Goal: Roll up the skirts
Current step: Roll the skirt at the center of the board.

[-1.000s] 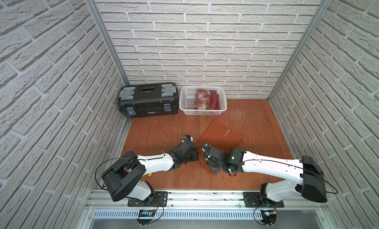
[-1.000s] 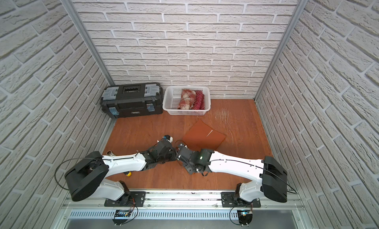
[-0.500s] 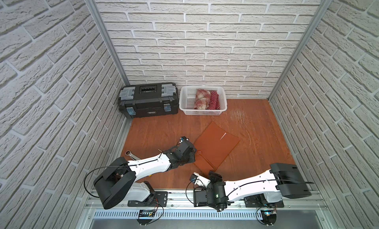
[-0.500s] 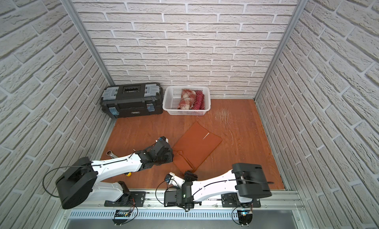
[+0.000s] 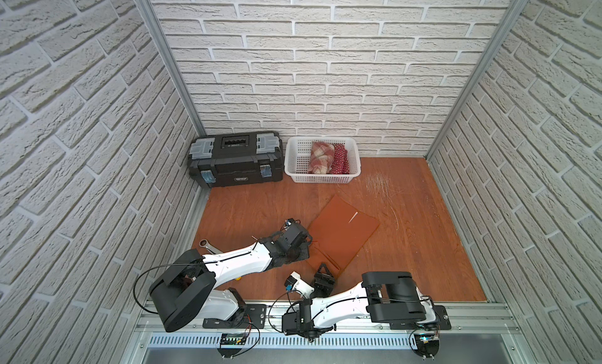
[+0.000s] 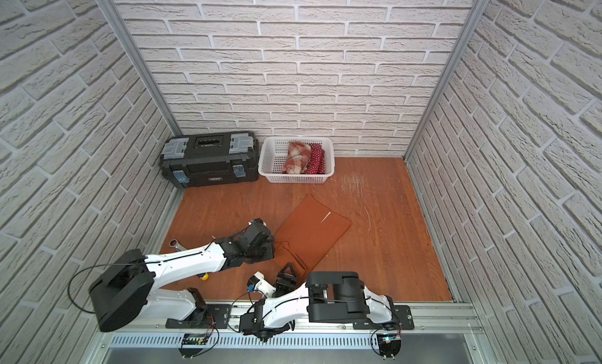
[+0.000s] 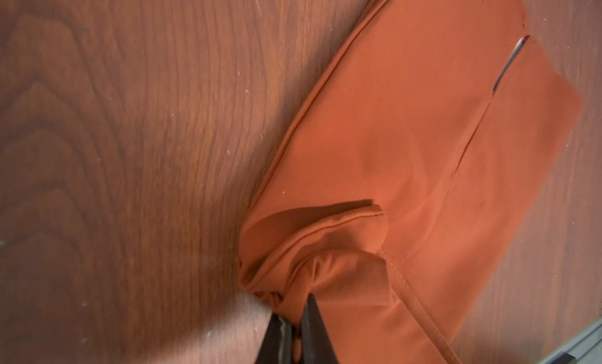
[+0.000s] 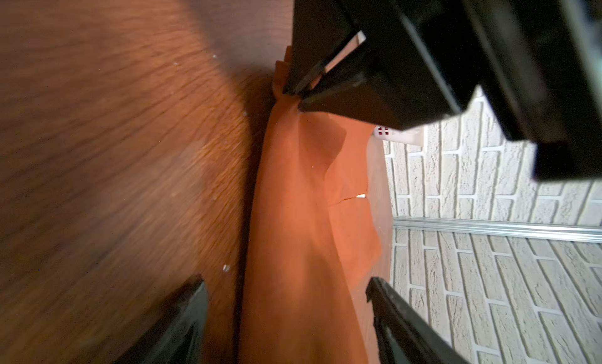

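- In both top views the rust-orange skirt [image 5: 342, 233] [image 6: 312, 235] lies mostly flat in the middle of the wooden table [image 5: 413, 255], its length running from 1 o'clock to 7 o'clock. The left gripper [image 5: 304, 248] sits at the skirt's 8 o'clock corner, where the cloth is bunched. The right gripper [image 5: 322, 270] is at the skirt's 6 o'clock end, just beside the hem, its jaws spread in a V.
- At 12 o'clock, against the back wall, the white basket [image 5: 291, 165] holds the plaid skirt [image 5: 321, 157] and the polka-dot skirt [image 5: 340, 158], two rolled bundles side by side. A black toolbox [image 5: 236, 160] stands at 11 o'clock, and a wrench [image 5: 207, 244] lies at 9 o'clock.
- Left wrist view: the left gripper [image 7: 294, 326] is pinched tight on a gathered corner of the rust-orange skirt [image 7: 407, 134]. A fold of hem curls over next to the grip, and the rest lies flat on the wood.
- Right wrist view: the right gripper [image 8: 285, 282] stands wide with nothing clamped. The rust-orange skirt [image 8: 293, 215] stretches away between its fingers toward the left gripper [image 8: 298, 93], which pinches the far corner.
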### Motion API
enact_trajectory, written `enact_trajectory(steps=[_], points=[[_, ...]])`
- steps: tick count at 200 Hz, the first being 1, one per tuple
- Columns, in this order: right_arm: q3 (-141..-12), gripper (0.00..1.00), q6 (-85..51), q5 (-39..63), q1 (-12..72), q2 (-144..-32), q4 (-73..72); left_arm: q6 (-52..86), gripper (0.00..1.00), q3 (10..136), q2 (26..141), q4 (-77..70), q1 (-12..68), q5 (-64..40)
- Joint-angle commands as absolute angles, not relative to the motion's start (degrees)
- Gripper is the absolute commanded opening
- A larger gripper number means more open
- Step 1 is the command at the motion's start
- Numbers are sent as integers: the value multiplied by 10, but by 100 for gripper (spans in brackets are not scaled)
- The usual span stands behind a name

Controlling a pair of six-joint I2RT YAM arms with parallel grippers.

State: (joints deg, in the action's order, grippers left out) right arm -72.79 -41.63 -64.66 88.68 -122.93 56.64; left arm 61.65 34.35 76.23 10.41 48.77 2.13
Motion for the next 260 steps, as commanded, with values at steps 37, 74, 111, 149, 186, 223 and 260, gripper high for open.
enact_trajectory(steps=[37,74,111,149,186,223,260], points=[[-744,75,-503,-630,846,-1294,672,633,0,357,737,139,490,2],[-782,73,-608,-684,845,-1321,785,637,0,359,729,149,493,0],[-808,72,-664,-713,845,-1339,853,639,0,358,736,142,495,-6],[-791,54,-598,-689,845,-1325,797,636,0,356,716,149,495,-7],[-768,25,-510,-637,839,-1309,714,637,0,348,693,149,496,-13],[-756,8,-465,-598,833,-1307,678,635,13,342,664,152,496,-12],[-733,2,-410,-566,832,-1285,617,631,62,346,641,175,492,3]])
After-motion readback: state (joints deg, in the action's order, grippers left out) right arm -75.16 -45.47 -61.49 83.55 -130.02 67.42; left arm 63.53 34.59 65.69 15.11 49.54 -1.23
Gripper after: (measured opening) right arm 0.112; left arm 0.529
